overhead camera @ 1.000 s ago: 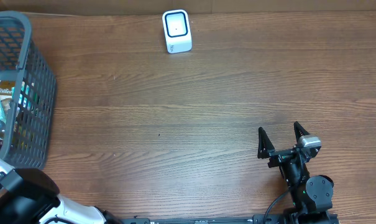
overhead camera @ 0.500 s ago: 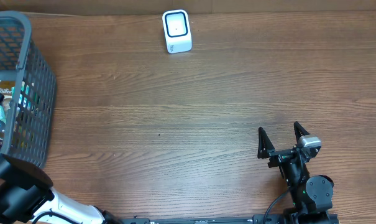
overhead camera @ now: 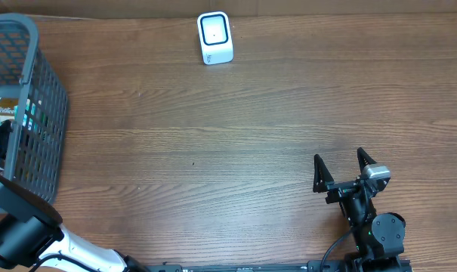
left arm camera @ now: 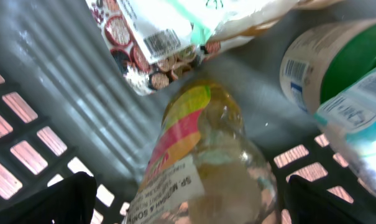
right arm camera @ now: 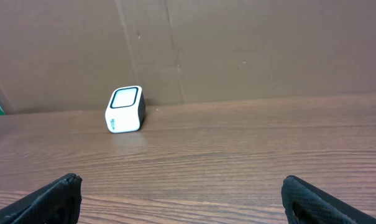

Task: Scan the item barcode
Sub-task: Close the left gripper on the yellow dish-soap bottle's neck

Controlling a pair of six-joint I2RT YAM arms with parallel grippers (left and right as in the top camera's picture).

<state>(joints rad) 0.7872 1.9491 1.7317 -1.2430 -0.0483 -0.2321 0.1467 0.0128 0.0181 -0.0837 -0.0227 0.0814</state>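
The white barcode scanner (overhead camera: 215, 38) with a dark window stands at the table's far edge and shows in the right wrist view as the scanner (right arm camera: 124, 109). My left gripper (left arm camera: 188, 202) is down inside the grey basket (overhead camera: 39, 83), open. Its fingers (left arm camera: 63, 202) stand on either side of a clear bottle (left arm camera: 203, 149) with a yellow and pink label, without closing on it. My right gripper (overhead camera: 341, 168) rests open above the bare table at the near right, holding nothing.
Inside the basket also lie a printed bag with a barcode (left arm camera: 160, 40) and a green-and-white container (left arm camera: 337, 62), both close to the bottle. The basket's mesh wall (left arm camera: 26, 155) stands close to the left fingers. A brown cardboard wall (right arm camera: 237, 43) backs the table.
My left arm has moved farther into the basket, and its gripper now covers the teal item and metal cap seen before. The right arm has not moved.
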